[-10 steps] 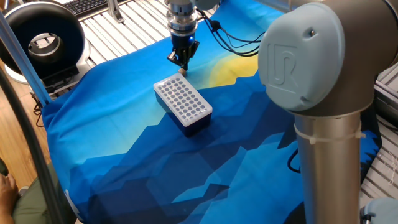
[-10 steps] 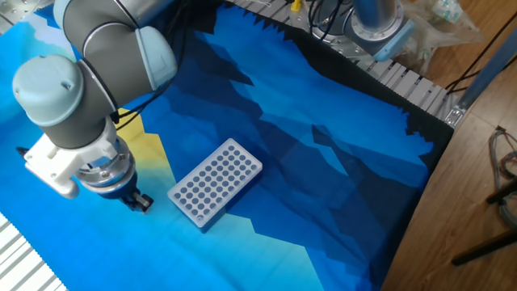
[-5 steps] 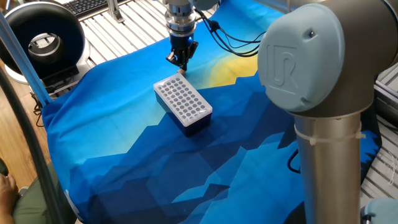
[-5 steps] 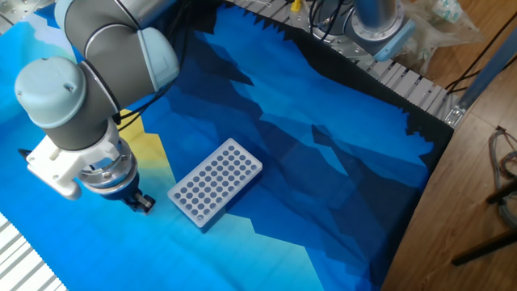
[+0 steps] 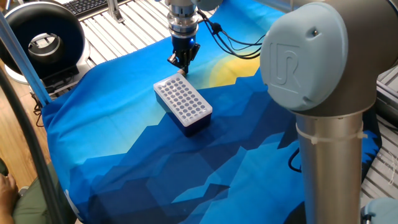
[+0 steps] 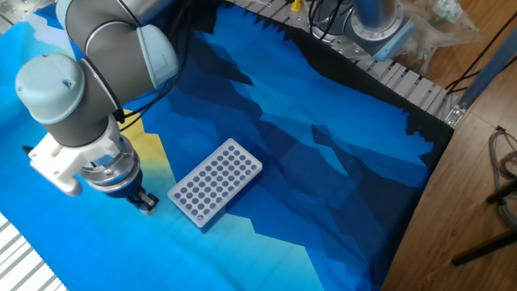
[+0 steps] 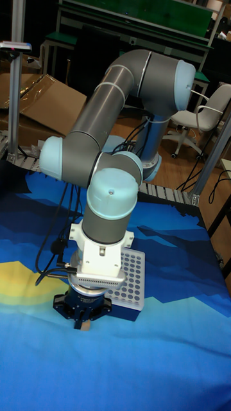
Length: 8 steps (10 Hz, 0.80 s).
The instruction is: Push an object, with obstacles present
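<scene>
In one fixed view we see the black two-finger hand (image 5: pixel 181 63) at upper centre, fingers together, tips just beside the white perforated box with dark blue sides (image 5: pixel 183 104), in the other fixed view hand (image 6: pixel 145 204) left of box (image 6: pixel 215 182) on the blue-clothed tabletop (image 6: pixel 339 162), in the tall fixed view a tiny tan wooden cube (image 7: pixel 84 327) at the fingertips, grip unclear to us.

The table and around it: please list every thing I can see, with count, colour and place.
wooden cube: one, tan, on the cloth right under the tool tips
perforated box: one, white top with dark holes, dark blue sides, mid-cloth beside the tool
cloth: one, blue with a yellow patch, covering the table
round black device: one, black, past the cloth's edge
cardboard: one, brown, background
office chair: one, white, background
arm: one, grey and light blue
tool: one, black, tips down near the box's end
</scene>
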{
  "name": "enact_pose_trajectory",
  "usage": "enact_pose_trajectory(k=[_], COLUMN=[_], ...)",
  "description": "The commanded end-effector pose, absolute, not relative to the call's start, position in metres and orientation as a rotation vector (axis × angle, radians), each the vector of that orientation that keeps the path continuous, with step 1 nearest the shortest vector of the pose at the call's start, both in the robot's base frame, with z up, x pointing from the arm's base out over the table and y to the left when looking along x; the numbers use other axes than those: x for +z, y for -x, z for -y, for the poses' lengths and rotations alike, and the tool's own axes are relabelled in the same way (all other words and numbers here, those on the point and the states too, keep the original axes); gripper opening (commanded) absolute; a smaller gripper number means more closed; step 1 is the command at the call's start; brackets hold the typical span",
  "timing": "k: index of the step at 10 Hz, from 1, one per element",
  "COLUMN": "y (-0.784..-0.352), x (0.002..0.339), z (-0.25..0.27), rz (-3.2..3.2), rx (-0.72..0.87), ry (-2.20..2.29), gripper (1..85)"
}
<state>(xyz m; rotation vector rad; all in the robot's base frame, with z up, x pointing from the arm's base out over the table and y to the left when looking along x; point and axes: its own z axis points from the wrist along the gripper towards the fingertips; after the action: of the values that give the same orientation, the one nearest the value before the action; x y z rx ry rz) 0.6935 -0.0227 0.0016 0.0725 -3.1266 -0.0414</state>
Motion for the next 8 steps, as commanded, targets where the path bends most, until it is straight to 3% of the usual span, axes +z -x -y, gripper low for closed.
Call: enact_pose_trajectory(k=[1,8], y=[-0.693,-0.697], x=[0.003,0.007], z=[0.009,-0.027], rz=[3.120,3.113], rx=[-0.085,-0.098], ry=[0.010,0.132], gripper=[1.0,1.0])
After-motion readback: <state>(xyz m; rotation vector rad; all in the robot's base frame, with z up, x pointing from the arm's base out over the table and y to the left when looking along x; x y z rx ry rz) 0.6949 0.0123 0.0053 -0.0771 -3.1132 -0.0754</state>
